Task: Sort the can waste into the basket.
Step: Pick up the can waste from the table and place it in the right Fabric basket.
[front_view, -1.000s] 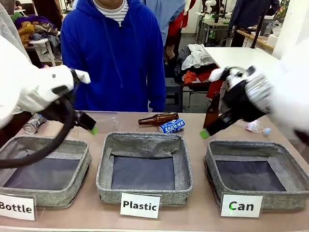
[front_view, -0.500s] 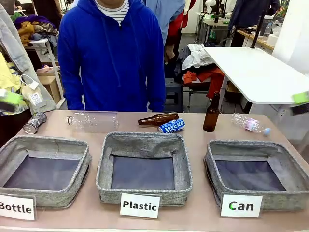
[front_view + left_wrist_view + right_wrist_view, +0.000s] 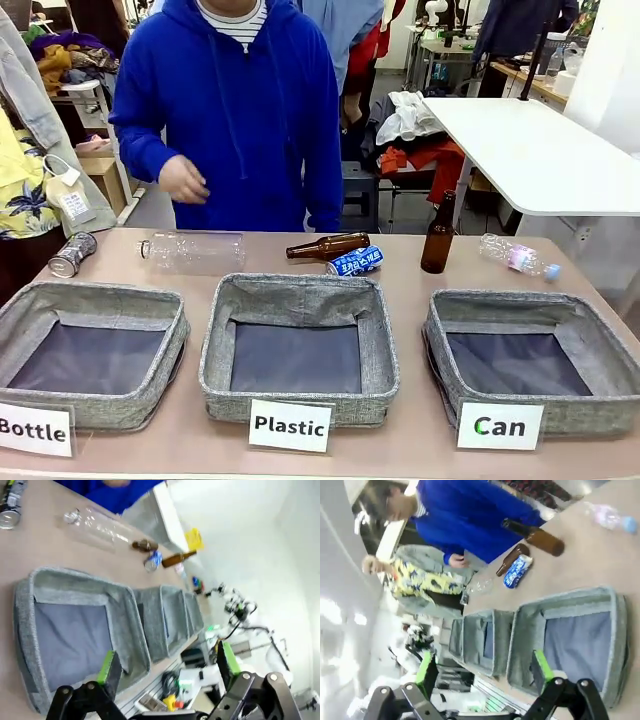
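Near edge of tabletop: grey fabric basket labelled "Bottle" [image 3: 95, 294] at eight o'clock, like basket labelled "Plastic" [image 3: 300, 287] at six. Farther back: large clear plastic bottle [image 3: 195, 250] lying flat at eleven; brown glass bottle [image 3: 328, 245] on its side at twelve; second brown bottle [image 3: 437, 235] upright at one; small clear bottle [image 3: 515, 256], blue-capped, lying at two. Beyond far edge: person in blue hoodie [image 3: 240, 110] at twelve, white side table [image 3: 540, 150] at two.
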`<state>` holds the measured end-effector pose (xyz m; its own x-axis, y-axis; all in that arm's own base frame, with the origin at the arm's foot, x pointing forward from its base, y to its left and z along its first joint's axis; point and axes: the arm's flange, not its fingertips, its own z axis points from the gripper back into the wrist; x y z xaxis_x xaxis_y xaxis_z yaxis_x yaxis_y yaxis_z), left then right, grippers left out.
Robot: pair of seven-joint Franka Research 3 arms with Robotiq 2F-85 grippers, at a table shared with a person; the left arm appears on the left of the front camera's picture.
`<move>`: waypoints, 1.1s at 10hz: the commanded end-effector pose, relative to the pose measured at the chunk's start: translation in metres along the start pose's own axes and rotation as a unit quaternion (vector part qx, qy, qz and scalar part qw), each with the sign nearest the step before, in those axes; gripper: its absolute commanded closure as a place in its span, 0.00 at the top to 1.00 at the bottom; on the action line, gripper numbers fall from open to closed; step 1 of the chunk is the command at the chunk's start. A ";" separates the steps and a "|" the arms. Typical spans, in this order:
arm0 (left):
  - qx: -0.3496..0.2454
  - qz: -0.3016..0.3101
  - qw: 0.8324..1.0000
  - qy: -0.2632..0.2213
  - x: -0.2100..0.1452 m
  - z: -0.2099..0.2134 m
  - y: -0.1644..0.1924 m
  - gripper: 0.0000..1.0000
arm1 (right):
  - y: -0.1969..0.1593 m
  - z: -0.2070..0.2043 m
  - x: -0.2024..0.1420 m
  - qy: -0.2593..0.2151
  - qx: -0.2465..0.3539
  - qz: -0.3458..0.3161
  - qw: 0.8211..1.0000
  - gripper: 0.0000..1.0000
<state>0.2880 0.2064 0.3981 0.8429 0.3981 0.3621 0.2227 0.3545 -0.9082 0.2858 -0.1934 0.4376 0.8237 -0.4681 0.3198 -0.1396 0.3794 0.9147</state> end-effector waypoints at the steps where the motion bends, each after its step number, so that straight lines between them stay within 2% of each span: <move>1: -0.020 0.006 0.998 -0.054 0.001 -0.009 -0.006 1.00 | -0.027 0.000 0.010 -0.031 0.020 -0.039 0.999 1.00; 2: -0.006 0.001 0.997 -0.077 -0.007 -0.019 -0.013 1.00 | -0.036 0.002 0.009 -0.061 -0.008 -0.054 0.997 1.00; 3: -0.011 0.017 0.999 -0.032 0.002 0.003 0.007 1.00 | -0.021 0.002 0.000 -0.018 0.005 -0.033 0.999 1.00; 6: -0.011 0.017 0.999 -0.032 0.002 0.003 0.007 1.00 | -0.021 0.002 0.000 -0.018 0.005 -0.033 0.999 1.00; 7: -0.011 0.017 0.999 -0.032 0.002 0.003 0.007 1.00 | -0.029 -0.001 -0.001 -0.015 -0.003 -0.054 0.998 1.00; 8: -0.011 0.017 0.999 -0.032 0.002 0.003 0.007 1.00 | 0.002 -0.025 0.002 0.006 -0.065 0.007 0.998 1.00; 9: -0.011 0.017 0.999 -0.032 0.002 0.003 0.007 1.00 | 0.042 -0.063 0.008 0.041 -0.143 0.068 0.987 1.00; 10: -0.011 0.017 0.999 -0.032 0.002 0.003 0.007 1.00 | 0.079 -0.108 0.014 0.079 -0.200 0.128 0.968 1.00; 11: -0.011 0.017 0.999 -0.032 0.002 0.003 0.007 1.00 | 0.106 -0.161 0.020 0.121 -0.253 0.183 0.942 1.00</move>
<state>0.2903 0.2105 0.3933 0.8273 0.4634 0.3176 0.1730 0.3277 -0.9288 0.3476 -0.0768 0.4888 0.8577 -0.2190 0.4652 -0.1756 0.7256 0.6653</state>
